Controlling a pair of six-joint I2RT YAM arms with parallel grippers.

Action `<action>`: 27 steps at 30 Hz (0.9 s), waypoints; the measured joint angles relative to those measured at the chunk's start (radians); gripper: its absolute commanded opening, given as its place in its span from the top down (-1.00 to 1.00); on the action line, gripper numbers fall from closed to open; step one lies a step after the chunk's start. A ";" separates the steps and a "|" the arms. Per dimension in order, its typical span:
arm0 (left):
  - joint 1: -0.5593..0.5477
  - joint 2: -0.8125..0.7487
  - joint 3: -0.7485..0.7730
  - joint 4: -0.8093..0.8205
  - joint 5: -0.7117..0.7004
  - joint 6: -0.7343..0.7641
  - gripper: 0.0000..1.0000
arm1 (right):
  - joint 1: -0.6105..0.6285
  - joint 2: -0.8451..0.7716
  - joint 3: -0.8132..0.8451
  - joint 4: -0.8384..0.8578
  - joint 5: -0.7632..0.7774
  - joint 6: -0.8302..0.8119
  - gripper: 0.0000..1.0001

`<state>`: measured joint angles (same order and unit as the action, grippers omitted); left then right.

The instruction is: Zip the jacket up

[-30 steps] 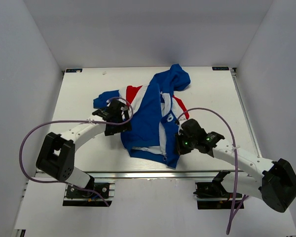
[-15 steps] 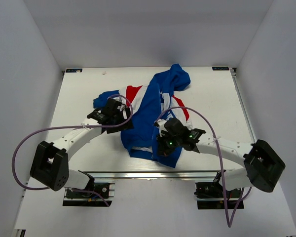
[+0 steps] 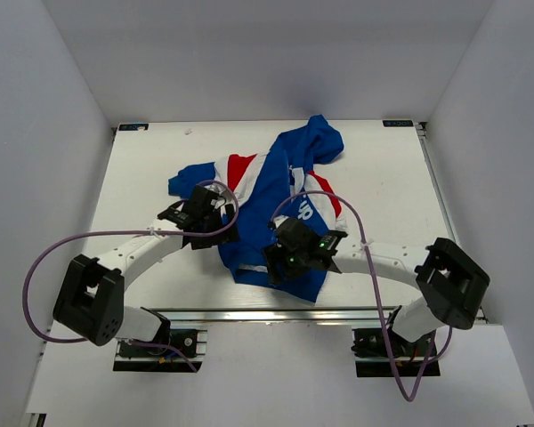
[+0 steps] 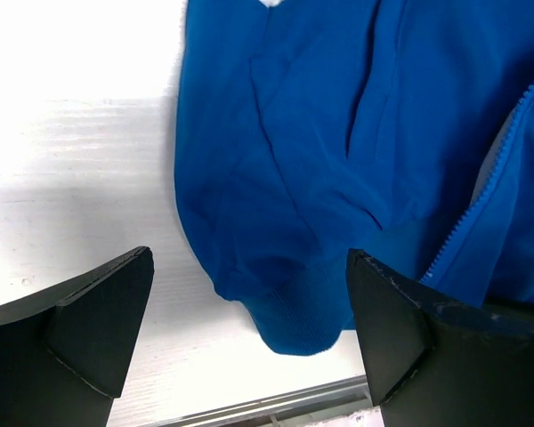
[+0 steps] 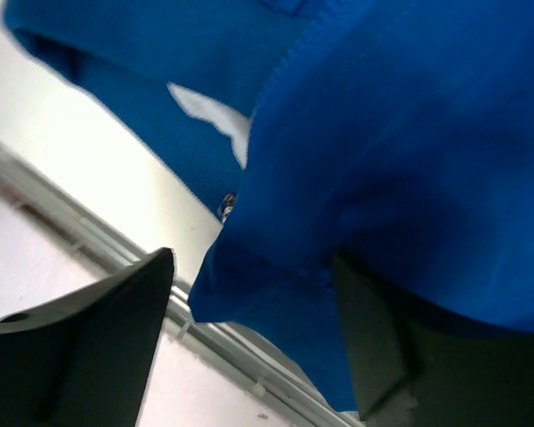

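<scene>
- White table carries everything. Your jacket lies rumpled on its middle, hood toward the far edge and hem toward the near edge.
- Jacket front reads as unzipped: the panels lie skewed, one folded across the other, and nothing in view shows the two halves joined. Treat the task as barely begun. The hem ends are not lined up, the slider is not seated, and the whole pull is left.
- Your left gripper sits at the jacket's left hem side with its jaws wide. A ribbed blue hem corner lies between the fingers, not pinched.
- Your right gripper is over the near hem, just to the right of the left one. Its jaws are apart, with a bulge of blue cloth between them that drapes onto one finger. No squeeze shows.
- Zipper teeth run along one free edge in the left wrist view, unmated.
- One dark speck at the hem edge may be the slider, but it is too small to tell.
</scene>
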<state>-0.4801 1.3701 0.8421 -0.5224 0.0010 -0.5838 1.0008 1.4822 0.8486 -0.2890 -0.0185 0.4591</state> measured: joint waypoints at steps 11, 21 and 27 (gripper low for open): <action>0.000 -0.072 -0.037 0.034 0.019 -0.004 -0.96 | 0.144 0.172 0.227 -0.196 0.263 0.112 -0.35; 0.000 -0.148 -0.064 0.030 -0.003 -0.014 -0.96 | 0.167 0.276 0.288 -0.335 0.358 0.179 0.02; 0.000 -0.151 -0.064 0.030 -0.018 -0.019 -0.96 | 0.167 0.274 0.288 -0.346 0.367 0.186 0.83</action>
<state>-0.4801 1.2194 0.7780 -0.4927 -0.0166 -0.6029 1.1679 1.7557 1.1362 -0.6346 0.3481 0.6449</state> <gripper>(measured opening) 0.982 0.156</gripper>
